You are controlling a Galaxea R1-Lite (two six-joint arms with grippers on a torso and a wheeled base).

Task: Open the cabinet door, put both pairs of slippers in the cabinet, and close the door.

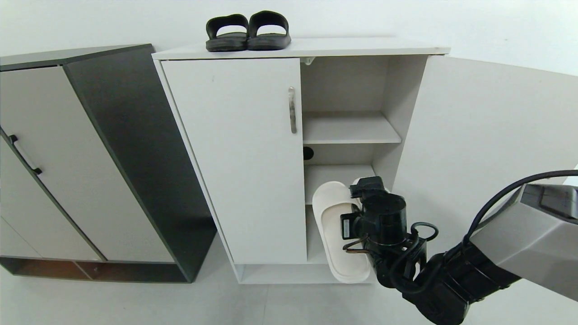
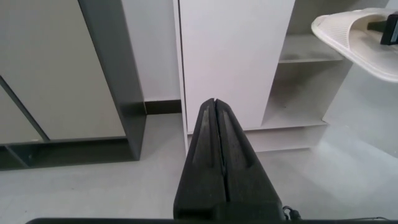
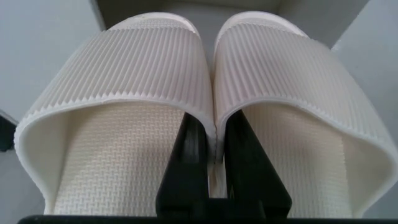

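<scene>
- Pinching the white pair (image 1: 336,230) by the two inner strap edges, with the right gripper (image 3: 216,146) fingers clamped on them side by side.
- Holding that pair in the air in front of the cabinet's (image 1: 361,45) open right half, far ends still short of the shelves, near ends hanging out toward the robot.
- Pointing lengthwise into the opening: long axis running straight in, fingers sitting behind the straps. Probably calling for a forward push along that axis, then a release.
- Hanging low before the closed half, well apart from the slippers: left gripper (image 2: 214,143), fingers pressed together on nothing, clearly the farther arm.
- Sitting side by side on the cabinet top, well apart from both grippers: the black pair (image 1: 247,31), not yet put away.
- Standing shut on the left: door (image 1: 235,158), its edge just beside the left slipper, so risking a clip there if the push drifts left.
</scene>
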